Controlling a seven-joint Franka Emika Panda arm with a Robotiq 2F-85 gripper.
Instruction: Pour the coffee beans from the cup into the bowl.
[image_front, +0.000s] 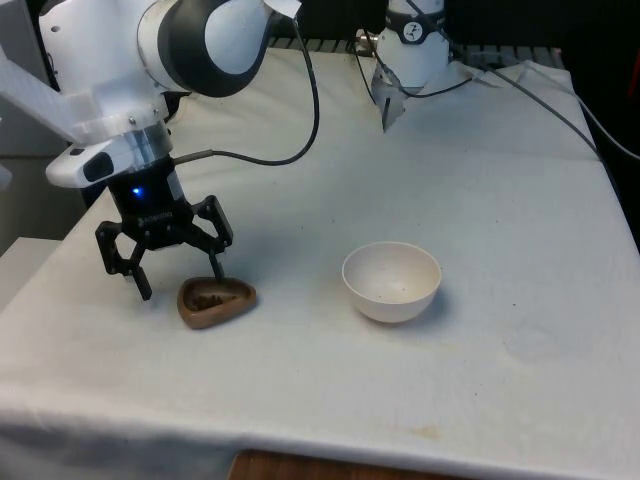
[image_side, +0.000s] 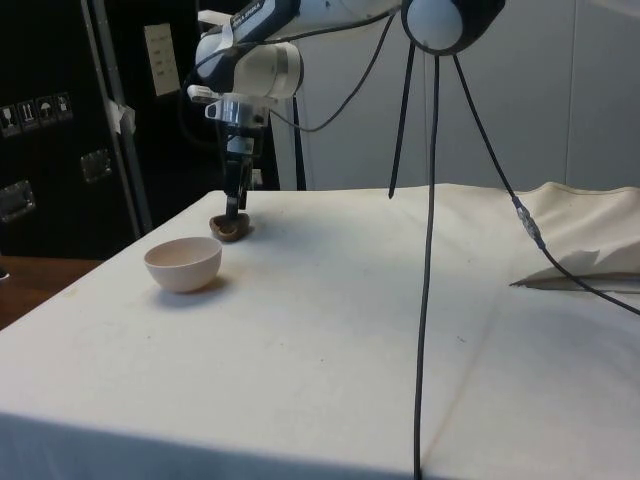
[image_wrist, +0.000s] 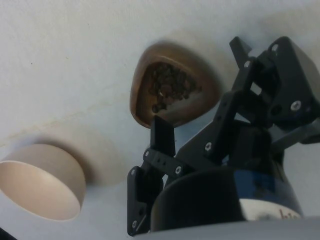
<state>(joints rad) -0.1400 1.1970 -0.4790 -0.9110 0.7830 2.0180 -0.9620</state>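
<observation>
Cup (image_front: 216, 301): low brown vessel, roughly triangular with rounded corners, upright on the cloth (image_front: 480, 180) toward the front view's left; dark coffee beans (image_front: 211, 296) lie inside. In the side view it (image_side: 230, 227) sits beyond the bowl, just under the gripper. The wrist view shows its rim and contents from above (image_wrist: 170, 85), with the beans (image_wrist: 171, 86) heaped in the middle.

Bowl (image_front: 391, 281): cream, round, upright, standing to the front view's right of the cup and apart from it (a clear strip of cloth lies between them). Its inside looks bare of beans. Also seen in the side view (image_side: 183, 263) and in the wrist view (image_wrist: 40, 182).

Gripper (image_front: 178, 282): black, pointing down, fingers spread wide and holding nothing. One fingertip (image_front: 217, 270) stands at the cup's rim on its far edge (touching or just above, cannot tell); the other finger (image_front: 143, 282) hangs outside the cup on the front view's left. In the side view the gripper (image_side: 236, 205) stands directly over the cup.

Cable (image_front: 300, 120): black, looping from the arm over the cloth behind the gripper.

Cloth: white, lightly creased, faintly stained near the bowl.
</observation>
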